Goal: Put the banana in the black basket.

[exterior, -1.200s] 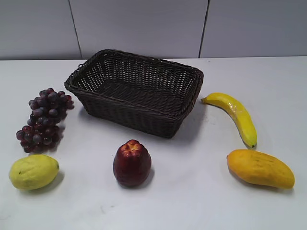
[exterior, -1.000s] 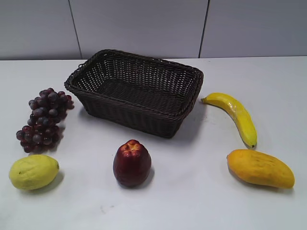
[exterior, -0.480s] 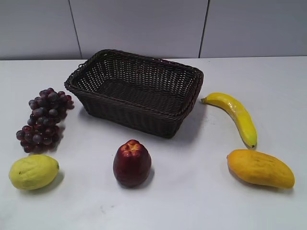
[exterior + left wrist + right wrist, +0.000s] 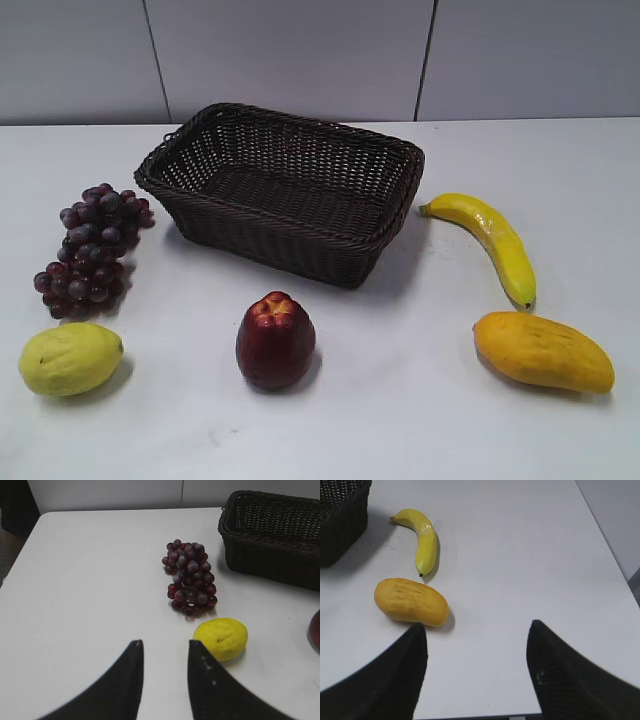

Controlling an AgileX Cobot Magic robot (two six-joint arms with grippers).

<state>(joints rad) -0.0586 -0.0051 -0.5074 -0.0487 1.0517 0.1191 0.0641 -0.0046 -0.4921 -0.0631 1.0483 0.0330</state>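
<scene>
Right hand [image 4: 477,630] hangs above the tabletop [image 4: 520,545] with its fingers [image 4: 555,670] spread wide and nothing between them. Just beyond its left finger lies the mango [image 4: 411,602], and past that the banana [image 4: 422,540], flat on the tabletop, dark tip toward the mango, stem end toward the basket [image 4: 342,517] at the upper left corner of that view. Banana and mango sit near each other but apart.

Over to the left hand [image 4: 165,647]: fingers [image 4: 210,685] parted by a narrow gap, gripping nothing, high over bare tabletop. Just to its right is the lemon [image 4: 221,638], and directly behind the lemon the grapes [image 4: 190,577], with the basket's corner further back on the right.

From the exterior view, neither hand shows. The basket [image 4: 285,190] stands centre-rear with nothing in it. The banana [image 4: 490,243] rests just beside its right wall, not touching, the mango [image 4: 543,351] in front of it. An apple [image 4: 275,340] stands upright ahead of the basket; grapes [image 4: 92,248] and lemon [image 4: 70,357] sit on the left.
</scene>
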